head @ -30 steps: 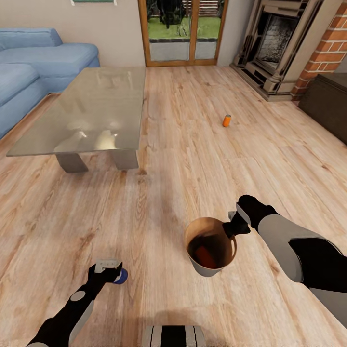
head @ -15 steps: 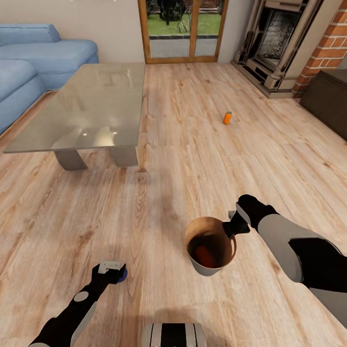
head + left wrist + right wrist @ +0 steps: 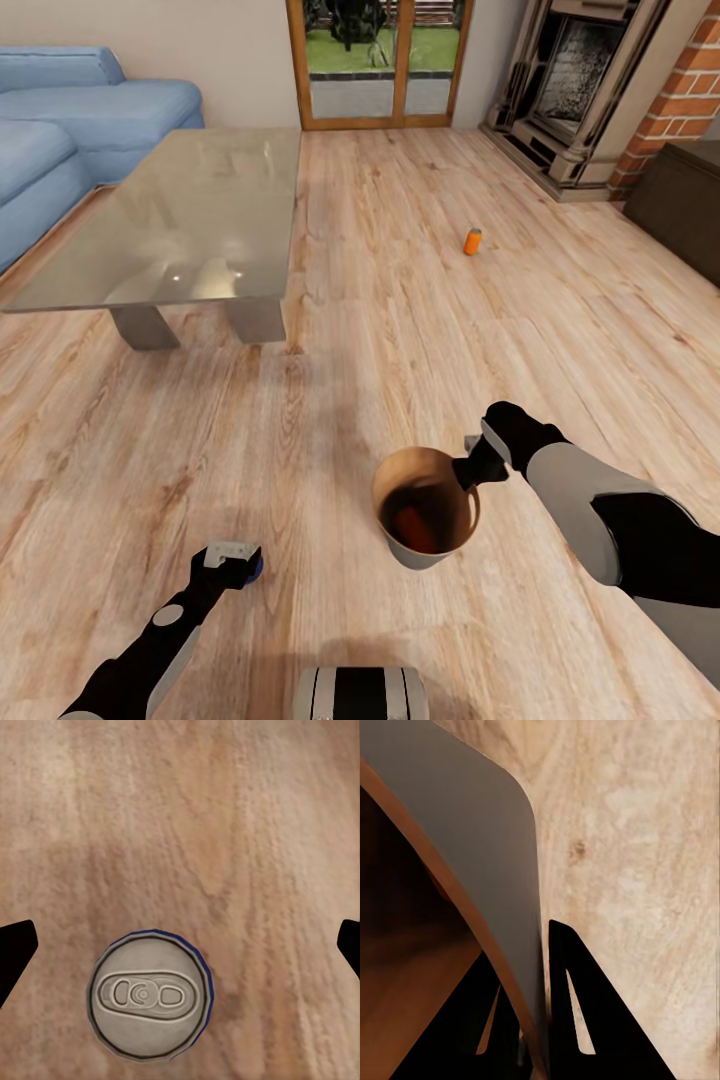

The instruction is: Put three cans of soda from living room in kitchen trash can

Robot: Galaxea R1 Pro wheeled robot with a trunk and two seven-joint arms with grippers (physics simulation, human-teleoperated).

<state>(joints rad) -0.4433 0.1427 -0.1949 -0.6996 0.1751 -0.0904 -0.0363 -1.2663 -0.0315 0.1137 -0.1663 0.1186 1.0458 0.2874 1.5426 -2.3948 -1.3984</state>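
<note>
The tash can (image 3: 402, 547), a round grey bin with a brown inside, hangs tilted just above the wood floor. My right gripper (image 3: 466, 470) is shut on its rim; the right wrist view shows the two black fingers (image 3: 577, 1020) pinching the bin wall (image 3: 472, 840). An orange can of soda (image 3: 408, 521) lies inside the bin. A second orange can (image 3: 472, 241) stands on the floor farther ahead. The blue can (image 3: 258, 569) stands upright on the floor at the lower left. My left gripper (image 3: 240, 566) hovers over it, open, fingertips wide on either side of the can's silver top (image 3: 150, 995).
A grey glass-topped low table (image 3: 180, 230) stands ahead on the left, with the blue sofa (image 3: 60, 120) behind it. The brick fireplace (image 3: 585, 80) and a dark cabinet (image 3: 690, 200) line the right side. Wood-framed glass doors (image 3: 385, 60) are at the back.
My right gripper and the bin it holds have shifted slightly left. The left gripper stays over the blue can. The view itself drifted a little.
</note>
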